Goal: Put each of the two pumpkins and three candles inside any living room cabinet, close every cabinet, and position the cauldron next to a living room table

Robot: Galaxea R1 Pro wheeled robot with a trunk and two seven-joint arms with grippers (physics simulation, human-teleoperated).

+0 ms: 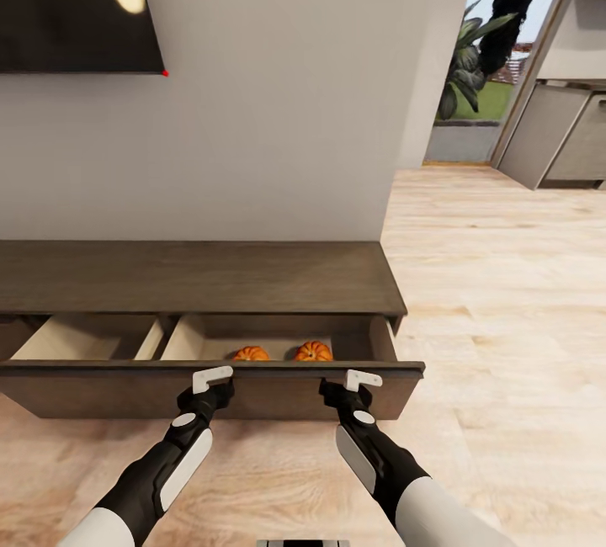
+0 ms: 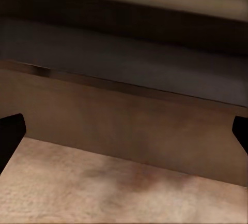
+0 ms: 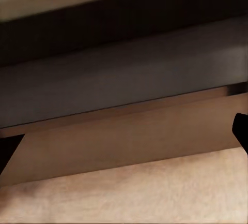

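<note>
Fingers of both the left gripper [image 1: 212, 378] and right gripper [image 1: 363, 379] stand wide apart, empty, close against the drawer front [image 1: 278, 391], probably to push it shut. Behind it, two pumpkins [image 1: 251, 353] [image 1: 313, 351] sit in the right compartment of the cabinet [image 1: 194, 278], their lower halves hidden by the front. No candle can be made out.

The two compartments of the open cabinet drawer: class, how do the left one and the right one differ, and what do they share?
The right compartment holds two pumpkins; the left compartment shows nothing inside. The right one is seen whole; so is the left one. Both have pale wood insides behind one dark-brown drawer front, with both grippers at it.
</note>
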